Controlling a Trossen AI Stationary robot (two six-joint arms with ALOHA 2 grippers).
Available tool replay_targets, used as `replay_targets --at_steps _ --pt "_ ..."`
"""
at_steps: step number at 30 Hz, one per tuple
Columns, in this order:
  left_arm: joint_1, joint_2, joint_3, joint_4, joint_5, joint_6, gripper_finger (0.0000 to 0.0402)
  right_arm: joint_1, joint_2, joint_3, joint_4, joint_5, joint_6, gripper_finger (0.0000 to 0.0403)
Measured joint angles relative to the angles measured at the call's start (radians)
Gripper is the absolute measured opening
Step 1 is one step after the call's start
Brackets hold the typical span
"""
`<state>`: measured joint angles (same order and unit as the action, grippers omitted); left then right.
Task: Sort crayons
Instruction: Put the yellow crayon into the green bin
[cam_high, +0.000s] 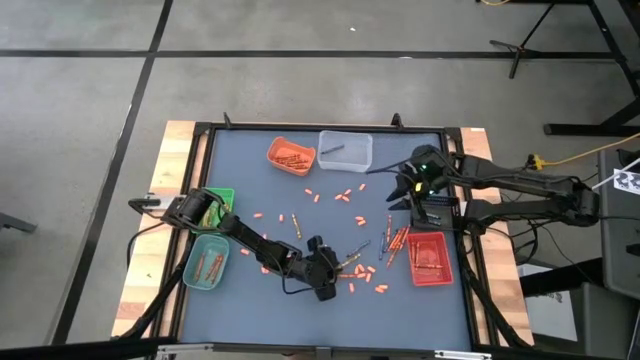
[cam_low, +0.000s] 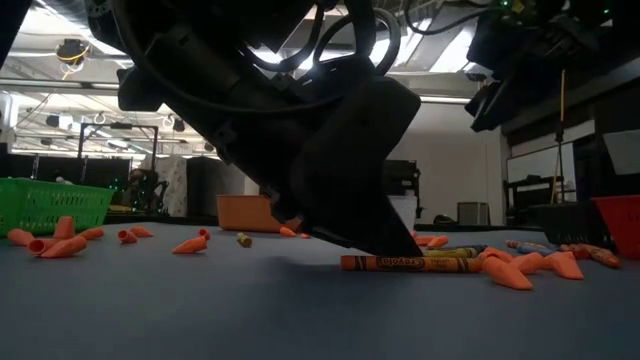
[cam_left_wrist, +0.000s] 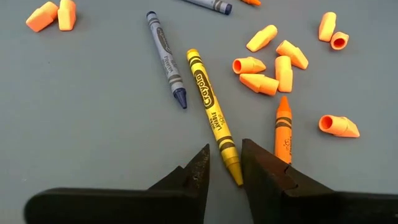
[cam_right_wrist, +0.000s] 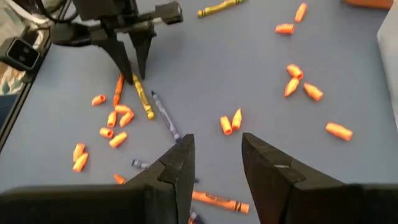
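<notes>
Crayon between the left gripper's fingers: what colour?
Yellow crayon, black wrapper markings; clearest in the left wrist view.

The left gripper (cam_left_wrist: 224, 163) straddles the yellow crayon's (cam_left_wrist: 213, 114) tip. An orange crayon (cam_left_wrist: 283, 130) lies just beside one of its fingers (cam_left_wrist: 264, 168); a blue crayon (cam_left_wrist: 166, 57) and caps (cam_left_wrist: 267, 65) crowd nearby. Bare bench (cam_left_wrist: 87, 124) opens beside the other finger.

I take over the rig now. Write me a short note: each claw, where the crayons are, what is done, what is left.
Left claw: low over the mat, jaws open around the tip of the yellow crayon, not gripping yet.
Right claw: open, empty, waiting above the mat's right side.
Done: some crayons lie in the red tray and the teal tray.
Left: two yellow, several blue and several orange crayons remain loose on the mat.
</notes>
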<state>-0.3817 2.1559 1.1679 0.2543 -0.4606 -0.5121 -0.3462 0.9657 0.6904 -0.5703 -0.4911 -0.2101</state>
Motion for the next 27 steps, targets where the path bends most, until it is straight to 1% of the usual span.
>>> replay_targets --at_steps 5,11,17,21,24,27 --pt "0.000 0.000 0.000 0.000 0.002 -0.001 0.0042 0.000 0.000 -0.025 0.054 0.000 0.004 0.0131" --pt "-0.001 0.000 0.000 -0.001 0.004 -0.001 0.0007 0.000 0.000 -0.032 0.057 -0.002 0.004 0.0131" --pt "0.000 -0.001 0.000 -0.006 0.005 -0.003 0.0005 0.000 0.000 -0.032 0.084 -0.050 0.005 0.0131" --pt "0.000 -0.023 -0.001 -0.037 0.008 -0.003 0.0002 0.005 0.000 -0.032 0.104 -0.060 0.023 0.0131" --pt "0.000 -0.049 -0.002 -0.075 0.007 -0.002 0.0002 0.030 0.000 -0.032 0.110 -0.058 0.026 0.0131" --pt "0.000 -0.091 -0.003 -0.116 0.008 -0.002 0.0002 0.080 0.000 -0.032 0.116 -0.045 0.025 0.0131"
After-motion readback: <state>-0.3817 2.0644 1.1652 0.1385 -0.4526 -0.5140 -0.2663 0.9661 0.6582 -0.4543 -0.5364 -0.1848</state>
